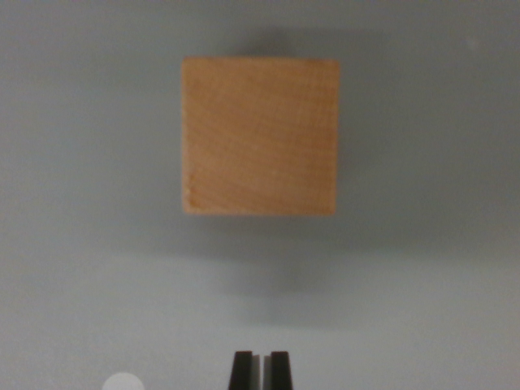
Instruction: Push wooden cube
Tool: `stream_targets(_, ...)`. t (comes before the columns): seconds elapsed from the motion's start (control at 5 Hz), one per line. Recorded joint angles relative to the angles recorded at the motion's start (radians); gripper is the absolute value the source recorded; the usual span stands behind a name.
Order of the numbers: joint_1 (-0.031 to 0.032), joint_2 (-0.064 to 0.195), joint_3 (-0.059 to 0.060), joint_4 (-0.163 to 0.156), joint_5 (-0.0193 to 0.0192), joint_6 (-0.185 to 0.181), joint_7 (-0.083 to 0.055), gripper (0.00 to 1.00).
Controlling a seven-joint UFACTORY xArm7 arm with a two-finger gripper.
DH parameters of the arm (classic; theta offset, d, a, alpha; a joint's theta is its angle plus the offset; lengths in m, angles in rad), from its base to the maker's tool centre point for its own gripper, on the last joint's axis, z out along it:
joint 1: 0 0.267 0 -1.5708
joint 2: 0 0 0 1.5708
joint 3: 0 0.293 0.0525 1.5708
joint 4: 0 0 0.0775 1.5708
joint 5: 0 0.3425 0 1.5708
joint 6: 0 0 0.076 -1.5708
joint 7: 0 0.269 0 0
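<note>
Clearly the approach step: the fingers (260, 366), nearly closed and holding nothing, sit apart from the wooden cube (259, 136) on the grey desk (81, 244); next, advance squarely into its near face.

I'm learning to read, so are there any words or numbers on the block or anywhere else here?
None: the wooden cube shows only plain wood grain, and the grey table, the end effector and the white dot at the bottom edge carry no letters, numbers or signs.
</note>
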Motion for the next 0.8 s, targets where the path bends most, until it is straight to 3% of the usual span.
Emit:
stream_targets(0.2, 0.0, 0.0, 0.0, 0.0, 0.0, 0.0, 0.0, 0.0)
stream_targets(0.8, 0.0054, 0.004, 0.006, -0.04, -0.005, -0.043, 0.017, 0.0)
